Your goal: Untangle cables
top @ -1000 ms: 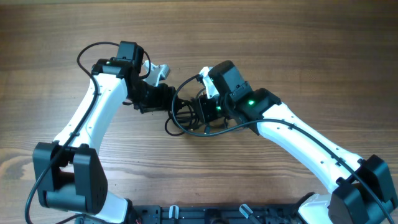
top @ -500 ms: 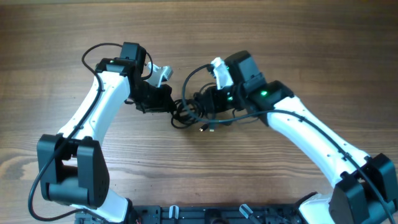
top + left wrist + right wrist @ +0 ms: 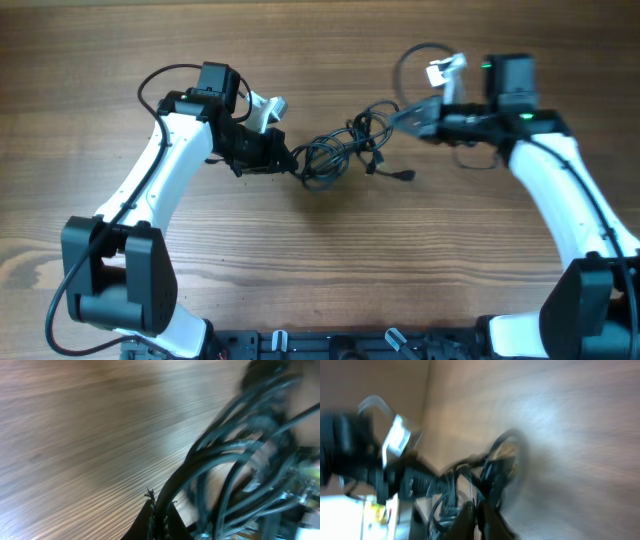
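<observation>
The cables (image 3: 335, 155) hang above the counter (image 3: 300, 270) between the two arms, toward the far side, bunched into a loose black knot of thin overlapping loops. The left side of the bunch is clamped in the left end effector (image 3: 289, 160), whose fingers are seen pressed together on a cord in the wrist view. The bundle is judged to be anchored there so that the other arm can pull against it. A single strand is stretched rightward into the right end effector (image 3: 399, 117), which appears clenched on it, though that wrist view is blurred. One connector plug (image 3: 405, 177) trails free at the near right of the knot.
</observation>
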Tool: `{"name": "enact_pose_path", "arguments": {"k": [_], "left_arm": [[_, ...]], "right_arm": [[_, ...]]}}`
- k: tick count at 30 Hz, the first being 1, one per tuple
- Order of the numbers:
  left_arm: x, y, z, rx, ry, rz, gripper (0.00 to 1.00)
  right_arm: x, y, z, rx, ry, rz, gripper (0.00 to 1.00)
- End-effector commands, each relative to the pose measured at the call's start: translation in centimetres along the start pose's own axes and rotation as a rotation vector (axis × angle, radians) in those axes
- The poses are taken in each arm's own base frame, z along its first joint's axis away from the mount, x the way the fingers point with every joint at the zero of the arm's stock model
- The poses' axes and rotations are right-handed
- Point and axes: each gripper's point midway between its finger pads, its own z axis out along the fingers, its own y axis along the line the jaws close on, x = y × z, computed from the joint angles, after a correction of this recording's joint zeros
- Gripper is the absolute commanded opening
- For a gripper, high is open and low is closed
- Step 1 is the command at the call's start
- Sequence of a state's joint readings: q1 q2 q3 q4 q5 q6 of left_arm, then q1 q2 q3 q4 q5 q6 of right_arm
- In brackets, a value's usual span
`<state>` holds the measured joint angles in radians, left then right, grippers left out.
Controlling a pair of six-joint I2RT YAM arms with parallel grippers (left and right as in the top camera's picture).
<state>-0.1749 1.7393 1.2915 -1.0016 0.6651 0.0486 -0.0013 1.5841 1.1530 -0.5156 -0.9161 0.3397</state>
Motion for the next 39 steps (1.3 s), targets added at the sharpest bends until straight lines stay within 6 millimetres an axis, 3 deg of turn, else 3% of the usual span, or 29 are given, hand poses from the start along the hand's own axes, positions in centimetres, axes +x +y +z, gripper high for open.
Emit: {"name": "enact_pose_path", "arguments": {"k": [1,5,9,12,15,16,17,19,20,25,31,36,39], "left_arm": [[0.8,2.6,0.1,-0.097,0.028,-0.028,0.04],[0.8,2.6,0.1,-0.097,0.028,-0.028,0.04],[0.6,1.7,0.2,-0.042,0.020,-0.022,0.04],[-0.5,-1.5,-0.2,0.137,-0.021,0.021,0.04],[-0.8,-5.0,-1.3,0.321,-0.056,0.133,0.04],[-0.8,-5.9,-1.8,0.373,-0.064,0.153,0.04],[-0.7,-6.3,-1.9,0.394,-0.066,0.154,0.04],[-0.5,-7.1,-2.3,0.449,-0.059,0.141,0.04],[-0.3,-7.5,-2.5,0.473,-0.053,0.131,0.04],[0.0,-8.5,-3.0,0.541,-0.012,0.007,0.04],[0.1,-10.6,-4.5,0.694,-0.003,-0.015,0.04],[0.1,-10.6,-4.5,0.694,0.007,-0.044,0.04],[0.1,-10.6,-4.5,0.694,0.008,-0.044,0.04]], "right_arm": [[-3.1,-3.9,-4.7,0.084,-0.137,0.083,0.04],[-3.0,-6.6,-6.1,0.189,-0.161,0.124,0.04],[-1.6,-6.0,-5.1,0.188,-0.097,0.067,0.04],[0.1,-4.2,-3.2,0.142,-0.013,-0.031,0.04],[1.9,-0.6,-0.7,0.026,0.072,-0.181,0.21],[2.7,0.5,0.5,0.008,0.104,-0.234,0.40],[3.3,0.9,1.3,0.014,0.123,-0.257,0.52],[4.2,1.9,2.7,0.018,0.153,-0.298,0.66],[4.5,2.3,3.0,0.012,0.161,-0.296,0.68],[5.0,2.3,3.3,0.032,0.179,-0.262,0.68],[6.3,2.2,3.4,0.032,0.224,-0.276,0.63],[7.3,1.4,3.5,0.091,0.262,-0.296,0.52],[7.6,0.8,4.0,0.153,0.270,-0.313,0.38]]}}
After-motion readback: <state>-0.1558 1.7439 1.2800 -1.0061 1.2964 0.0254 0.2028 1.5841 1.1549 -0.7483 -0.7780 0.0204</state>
